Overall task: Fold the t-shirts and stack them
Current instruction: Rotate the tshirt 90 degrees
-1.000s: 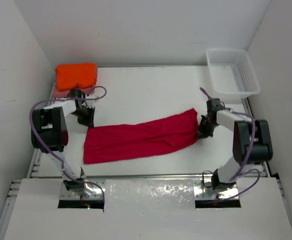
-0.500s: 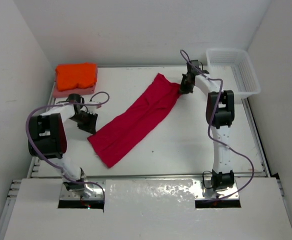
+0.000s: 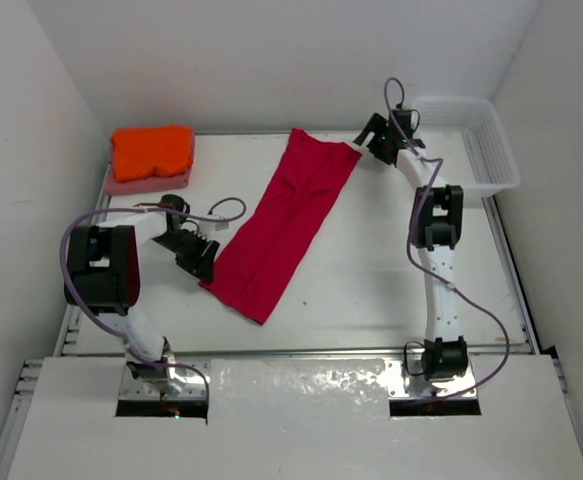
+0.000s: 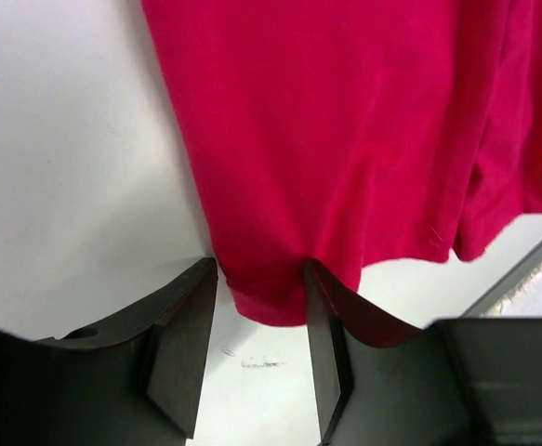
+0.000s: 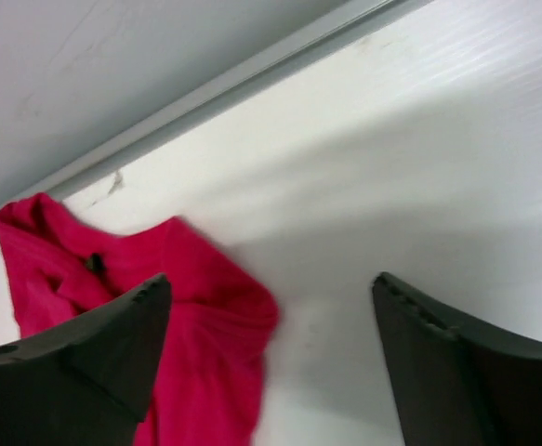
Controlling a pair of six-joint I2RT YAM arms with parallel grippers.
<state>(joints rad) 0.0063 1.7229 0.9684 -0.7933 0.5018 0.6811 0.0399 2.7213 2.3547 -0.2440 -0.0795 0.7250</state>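
The crimson red t-shirt [image 3: 283,222] lies as a long folded strip running from the table's far edge down toward the near left. My left gripper [image 3: 203,262] stands open at the strip's near left corner; in the left wrist view the shirt's hem [image 4: 271,297] lies on the table between its parted fingers [image 4: 182,339]. My right gripper [image 3: 371,140] is wide open just right of the strip's far corner [image 5: 191,316], holding nothing. The bright orange t-shirt [image 3: 152,150] sits folded on the salmon-pink one [image 3: 136,184] at the far left.
A white mesh basket [image 3: 471,150] stands at the far right corner. The right arm stretches far out up the table's right side to the back edge [image 5: 252,79]. A metal rail [image 4: 522,279] borders the table near the left gripper.
The red shirt swung from lying across the table to a steep diagonal as the right arm carried its end to the far edge. Both grippers have opened and let go of it.
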